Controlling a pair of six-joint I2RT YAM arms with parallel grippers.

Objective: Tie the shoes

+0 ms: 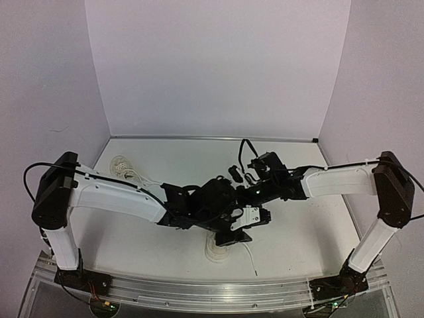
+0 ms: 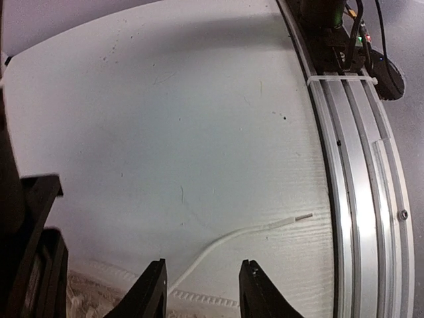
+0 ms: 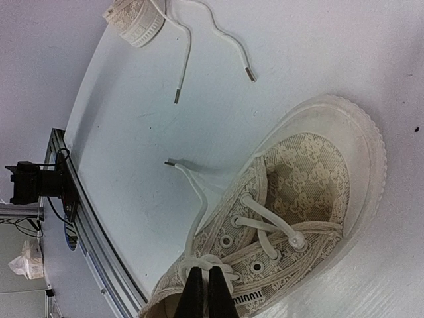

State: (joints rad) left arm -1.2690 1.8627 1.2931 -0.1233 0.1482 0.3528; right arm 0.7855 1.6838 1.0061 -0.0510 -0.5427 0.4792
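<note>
It's looking mid-knot on the shoe: right gripper is pressing shut at the lace crossing, left gripper is hovering half-open, empty, probably needing the loose lace end next.

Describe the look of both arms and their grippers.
The left arm and right arm match: white tube-shaped links joined by bulky black joint housings, with black wrists. A thin black cable loops along each. The left gripper has two black wedge-shaped fingers, and the right gripper has the same. No markings are readable.

Closed gripper at laces, cream sneaker (lace-patterned)
</note>
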